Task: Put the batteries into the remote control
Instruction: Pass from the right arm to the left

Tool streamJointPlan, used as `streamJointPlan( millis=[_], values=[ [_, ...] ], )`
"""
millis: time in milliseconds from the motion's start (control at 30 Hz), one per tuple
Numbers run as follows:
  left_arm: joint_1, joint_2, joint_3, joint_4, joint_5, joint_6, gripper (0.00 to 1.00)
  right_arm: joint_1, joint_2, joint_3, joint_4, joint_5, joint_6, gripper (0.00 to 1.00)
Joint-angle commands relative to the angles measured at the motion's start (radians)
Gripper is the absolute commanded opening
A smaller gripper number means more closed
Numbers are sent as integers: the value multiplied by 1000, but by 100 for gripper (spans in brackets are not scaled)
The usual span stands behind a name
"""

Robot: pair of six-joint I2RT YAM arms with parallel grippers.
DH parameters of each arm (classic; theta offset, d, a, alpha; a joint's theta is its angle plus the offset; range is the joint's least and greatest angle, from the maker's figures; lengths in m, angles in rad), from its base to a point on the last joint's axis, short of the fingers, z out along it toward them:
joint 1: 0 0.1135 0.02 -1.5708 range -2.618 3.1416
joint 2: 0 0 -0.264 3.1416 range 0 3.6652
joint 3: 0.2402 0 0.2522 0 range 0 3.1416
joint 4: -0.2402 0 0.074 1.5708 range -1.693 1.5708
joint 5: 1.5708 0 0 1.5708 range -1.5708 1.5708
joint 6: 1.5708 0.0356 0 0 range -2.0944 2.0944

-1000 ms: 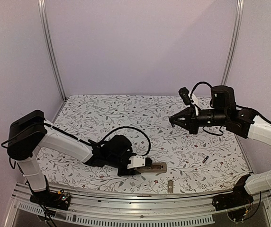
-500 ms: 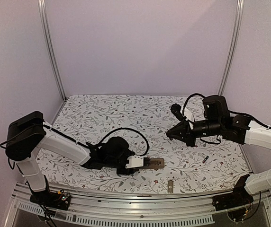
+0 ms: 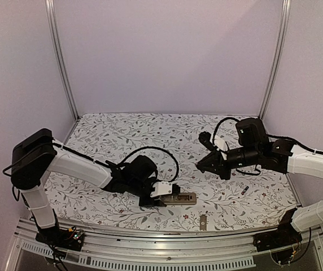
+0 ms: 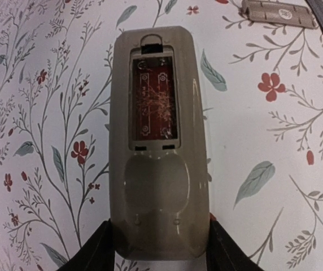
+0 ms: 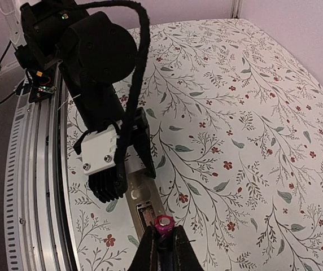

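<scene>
Down at the near edge of the counter [image 3: 122,135], the left claw [image 3: 167,196] is clamped on one end of the remote control [image 4: 156,147]. It pins it flat, beige back up, so the battery bay [image 4: 153,101] faces upward, and yeah, it's empty. Meanwhile the right claw [image 5: 164,244] is pinched tight on one battery [image 5: 162,224], reddish end showing. It hovers above and just beyond the remote, probably lining up for the drop. Over on the right the other battery [image 3: 244,189] sits loose, and the grey cover [image 3: 203,222] lies near the front rail, out of the way.
</scene>
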Motion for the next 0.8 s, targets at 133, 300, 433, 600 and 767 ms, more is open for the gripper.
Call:
streamJointPlan(
  millis=[133,300,433,600,767],
  values=[
    [17,-94,-37,-12,-20,-39,74,3,-23,19,50,-39,0,0],
    [30,-227,-52,117,38,-111,77,4,-30,61,122,-99,42,0],
    [35,-342,-87,328,126,-213,72,8,-30,77,187,-142,70,0],
    [31,-352,-97,623,200,-369,55,41,-8,136,245,-171,85,0],
    [16,-313,-83,746,162,-442,53,76,9,173,267,-181,83,0]
  ],
)
